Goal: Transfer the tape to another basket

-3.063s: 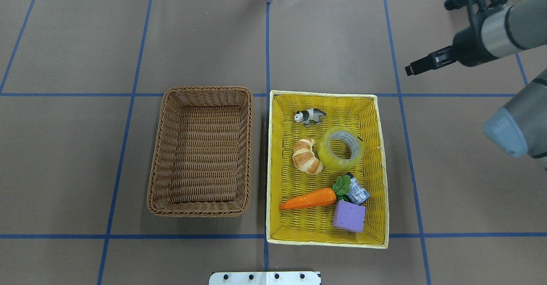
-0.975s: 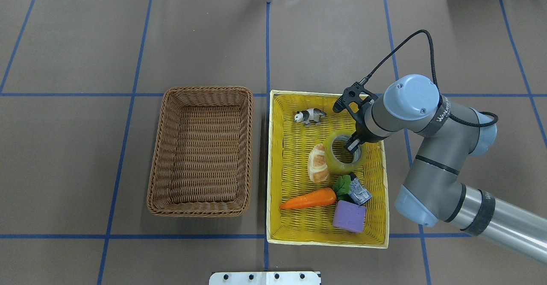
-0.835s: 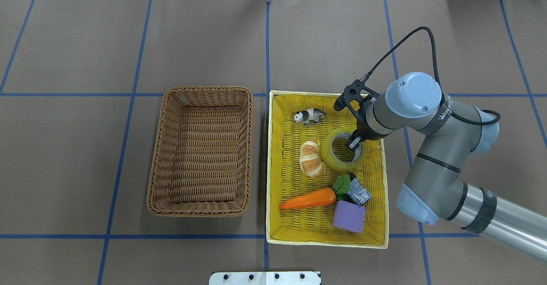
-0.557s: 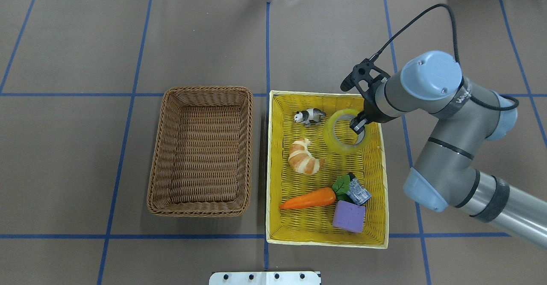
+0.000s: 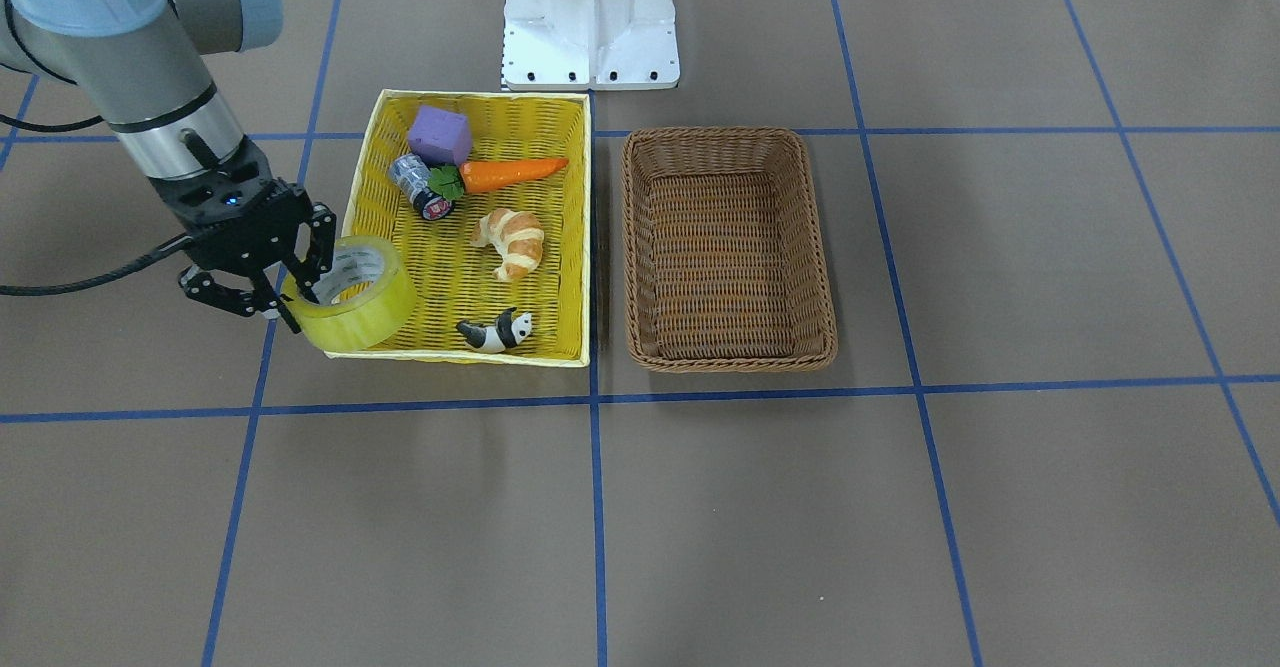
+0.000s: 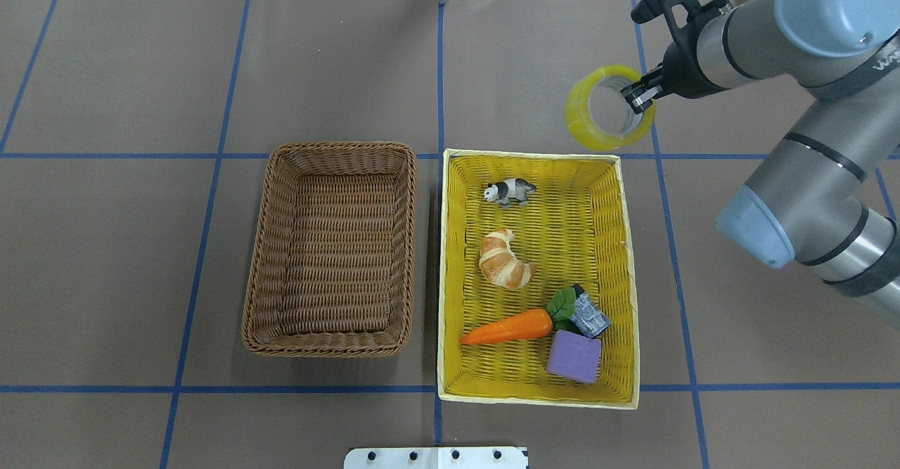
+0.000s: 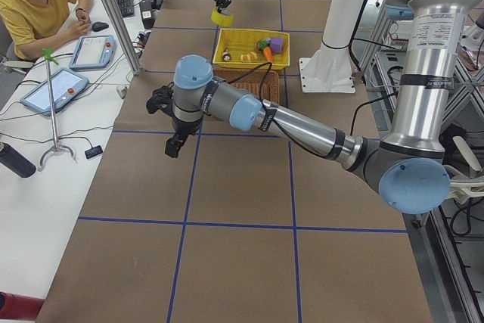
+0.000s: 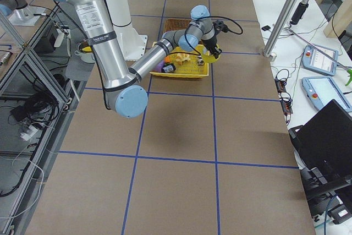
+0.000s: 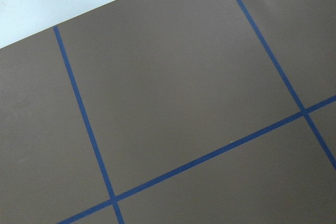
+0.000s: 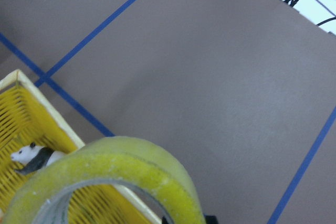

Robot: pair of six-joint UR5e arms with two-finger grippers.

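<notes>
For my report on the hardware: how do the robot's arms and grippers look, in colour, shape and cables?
Both arms are round silver-grey tubes with light blue joint caps and black bands. The right arm carries white lettering near its wrist, and a black cable runs to it. The right gripper is black with two thin fingers. The left gripper is also black.

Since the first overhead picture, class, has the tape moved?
Yes. The tape has left the yellow basket, where it lay beside the croissant; the right pincer holds it beyond that basket's far rim.
</notes>
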